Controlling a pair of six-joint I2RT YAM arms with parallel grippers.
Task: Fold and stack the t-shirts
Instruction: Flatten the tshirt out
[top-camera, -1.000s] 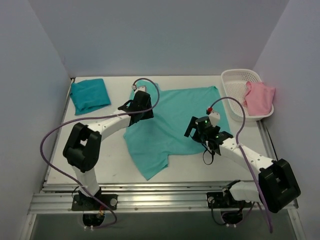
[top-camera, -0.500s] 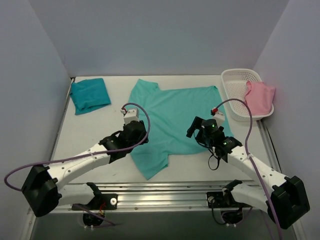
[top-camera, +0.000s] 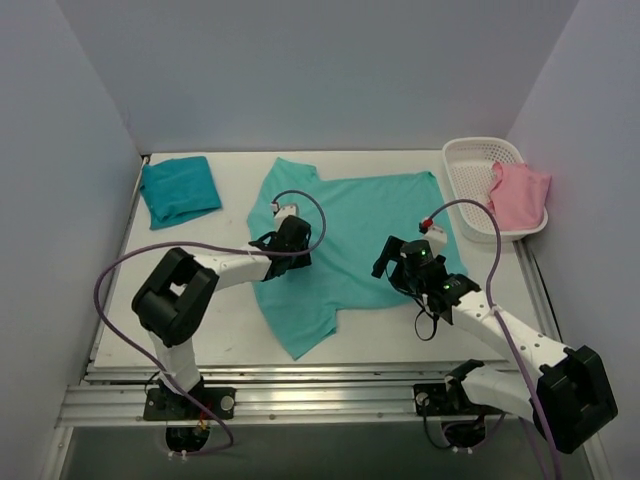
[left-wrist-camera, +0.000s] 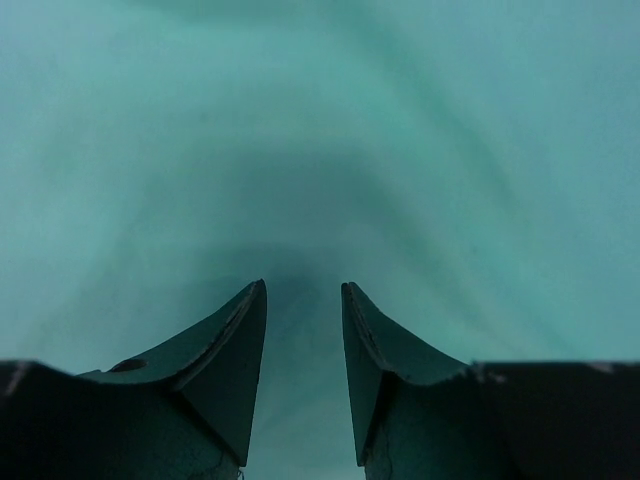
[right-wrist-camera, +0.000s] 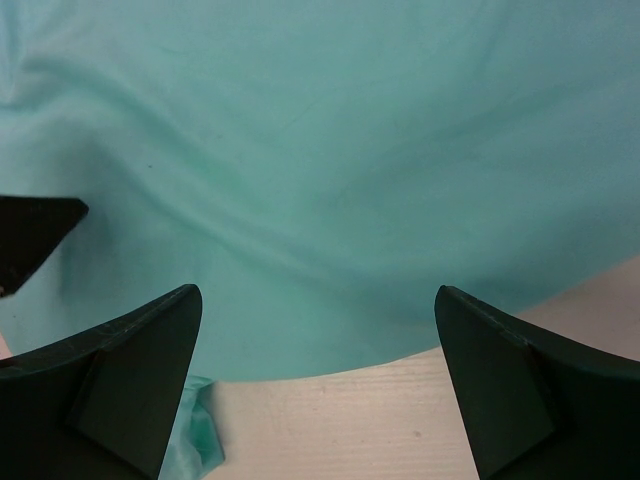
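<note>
The light mint t-shirt (top-camera: 360, 220) lies spread out in the middle of the table, its left sleeve toward the back and one corner pointing to the near edge. My left gripper (top-camera: 296, 242) hovers low over the shirt's left part; in the left wrist view its jaws (left-wrist-camera: 303, 285) stand partly open, with only mint cloth (left-wrist-camera: 320, 120) beyond them. At the shirt's right lower edge, my right gripper (top-camera: 392, 262) is wide open (right-wrist-camera: 318, 292), straddling the cloth's edge (right-wrist-camera: 320, 130) and bare table (right-wrist-camera: 400, 400). The darker teal t-shirt (top-camera: 180, 190) sits folded at the back left.
A white basket (top-camera: 470, 165) stands at the back right with a pink cloth (top-camera: 520, 195) hanging over its rim. Purple cables loop from both arms over the table. Walls close off the left, right and back sides.
My left arm left the shirt's upper left, swung toward the near edge, then came back over the shirt's left middle. The left sleeve now shows flat. The right gripper shifted only slightly.
</note>
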